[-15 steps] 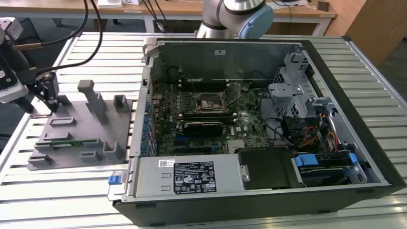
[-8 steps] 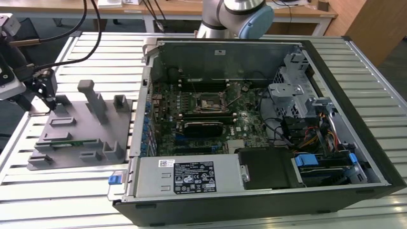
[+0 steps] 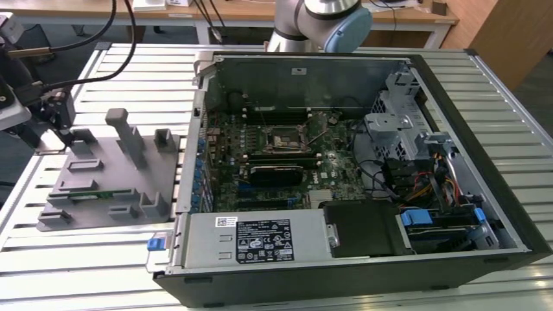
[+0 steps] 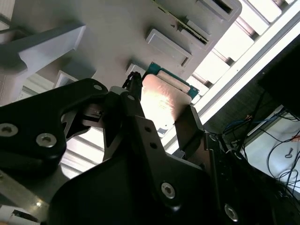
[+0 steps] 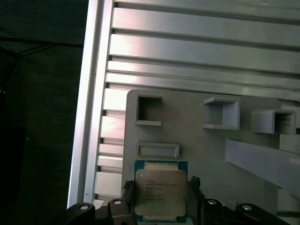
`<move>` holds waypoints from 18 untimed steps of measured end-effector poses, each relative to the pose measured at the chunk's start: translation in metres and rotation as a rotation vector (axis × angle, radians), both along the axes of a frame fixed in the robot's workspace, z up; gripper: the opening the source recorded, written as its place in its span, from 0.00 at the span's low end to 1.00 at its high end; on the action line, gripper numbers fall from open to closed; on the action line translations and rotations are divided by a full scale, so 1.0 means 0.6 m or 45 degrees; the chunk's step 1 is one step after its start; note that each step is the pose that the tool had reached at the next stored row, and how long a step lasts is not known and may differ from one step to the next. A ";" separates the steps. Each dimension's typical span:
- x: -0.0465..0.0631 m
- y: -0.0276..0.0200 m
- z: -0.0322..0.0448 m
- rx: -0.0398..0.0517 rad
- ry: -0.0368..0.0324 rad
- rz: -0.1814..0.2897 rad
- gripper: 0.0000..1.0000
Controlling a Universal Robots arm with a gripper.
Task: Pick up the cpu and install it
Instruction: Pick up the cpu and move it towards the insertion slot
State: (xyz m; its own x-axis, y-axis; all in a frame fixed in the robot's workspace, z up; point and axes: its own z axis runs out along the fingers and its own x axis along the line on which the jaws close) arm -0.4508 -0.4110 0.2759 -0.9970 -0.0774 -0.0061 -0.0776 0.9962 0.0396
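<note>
Grey tray out at 9 o'clock in the exterior view, flat on the slatted metal worktop. Poised over its 10 o'clock corner, the gripper.

Close in now, both wrist views: the cpu, silvery plate up and green rim showing, caught square between the two dark fingers. One finger on each opposite edge, narrow, clamped onto the chip by the look of it. Lifted clear of the tray or resting in its pocket? Lifted clear. Near enough square, so no long axis to speak of, just the two gripped edges.

Down toward the tray's 7 o'clock edge, a green memory stick lying in its slot, well apart from the action.

Across to the open computer case: black socket on the board near the middle, at roughly 3 o'clock from the gripper and well apart from it. Looks like the whole job hangs on that gap.

Head count: one cpu, one gripper, one arm, one tray, one memory stick, one socket, one case.
</note>
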 end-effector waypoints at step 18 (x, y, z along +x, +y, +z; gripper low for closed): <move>0.000 0.0000 0.033 0.000 0.0000 0.000 0.53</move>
State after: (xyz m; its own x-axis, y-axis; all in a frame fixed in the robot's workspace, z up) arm -0.4508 -0.4110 0.2959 -0.9970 -0.0774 -0.0061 -0.0776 0.9962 0.0397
